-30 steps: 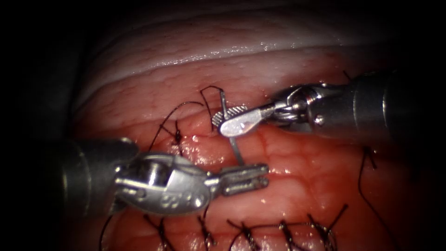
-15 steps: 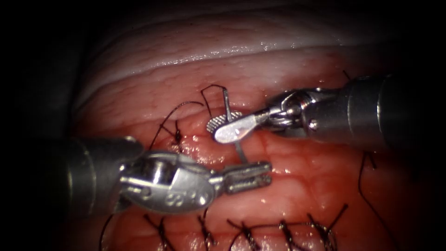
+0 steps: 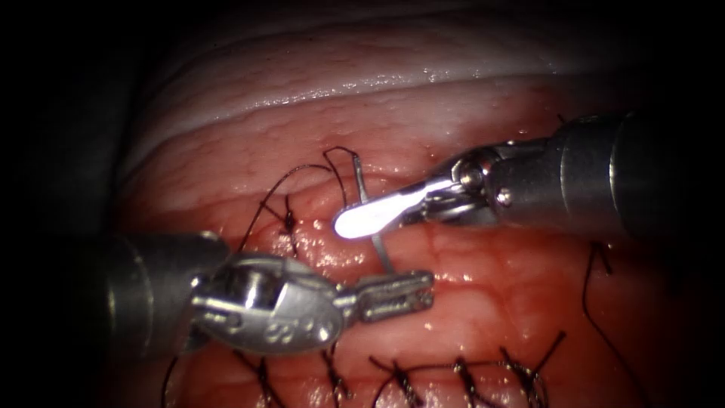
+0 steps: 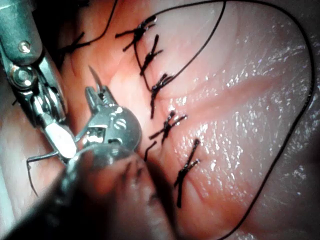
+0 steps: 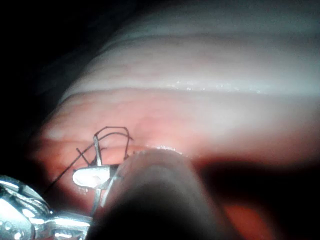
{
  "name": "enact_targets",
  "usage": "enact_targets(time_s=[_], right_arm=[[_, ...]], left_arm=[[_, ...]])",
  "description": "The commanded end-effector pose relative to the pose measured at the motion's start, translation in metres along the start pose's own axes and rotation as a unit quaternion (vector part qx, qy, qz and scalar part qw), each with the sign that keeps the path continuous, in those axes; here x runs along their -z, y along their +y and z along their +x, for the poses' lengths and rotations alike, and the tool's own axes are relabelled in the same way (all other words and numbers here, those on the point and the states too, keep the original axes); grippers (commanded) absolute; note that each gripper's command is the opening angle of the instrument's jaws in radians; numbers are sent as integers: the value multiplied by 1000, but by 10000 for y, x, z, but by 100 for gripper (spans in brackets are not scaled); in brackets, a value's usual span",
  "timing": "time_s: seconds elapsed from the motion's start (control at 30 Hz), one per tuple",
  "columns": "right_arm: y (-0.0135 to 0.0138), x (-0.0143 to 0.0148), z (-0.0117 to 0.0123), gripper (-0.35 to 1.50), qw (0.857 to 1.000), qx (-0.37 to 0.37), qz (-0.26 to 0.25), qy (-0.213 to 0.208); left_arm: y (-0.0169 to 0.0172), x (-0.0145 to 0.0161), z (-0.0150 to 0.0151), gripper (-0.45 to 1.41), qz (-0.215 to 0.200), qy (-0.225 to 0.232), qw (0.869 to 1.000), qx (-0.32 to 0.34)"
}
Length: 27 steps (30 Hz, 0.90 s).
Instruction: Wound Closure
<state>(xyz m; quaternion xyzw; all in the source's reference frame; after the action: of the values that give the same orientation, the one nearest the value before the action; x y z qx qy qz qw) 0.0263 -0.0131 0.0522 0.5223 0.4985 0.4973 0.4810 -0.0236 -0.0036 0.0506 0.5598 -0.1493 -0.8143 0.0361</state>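
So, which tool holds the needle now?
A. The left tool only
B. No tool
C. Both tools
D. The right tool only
C. The left tool grips the needle near its lower end, and the right tool is shut on it higher on the curve, near the end where the thread joins; the needle stands free above the tissue.

Dim, vignetted edges; glare centrally

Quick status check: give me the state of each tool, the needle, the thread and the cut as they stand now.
left tool: shut on the needle near its tip end.
right tool: shut on the needle mid-curve.
needle: held by both tools, above the tissue.
thread: slack, trailing from the needle's tail.
stitches: tied.
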Motion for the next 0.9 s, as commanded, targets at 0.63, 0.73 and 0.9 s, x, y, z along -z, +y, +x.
enact_targets(time_s=[0.63,0.73,0.9], right_arm=[[24,19,35,-35,979,180,19,91],[24,19,35,-35,977,191,21,97],[24,20,35,-35,969,226,20,103]], left_arm=[[-16,40,-42,-45,-16,-58,987,150],[-18,34,-53,-45,-27,-85,983,163],[-19,17,-80,-45,-56,-147,973,168]])
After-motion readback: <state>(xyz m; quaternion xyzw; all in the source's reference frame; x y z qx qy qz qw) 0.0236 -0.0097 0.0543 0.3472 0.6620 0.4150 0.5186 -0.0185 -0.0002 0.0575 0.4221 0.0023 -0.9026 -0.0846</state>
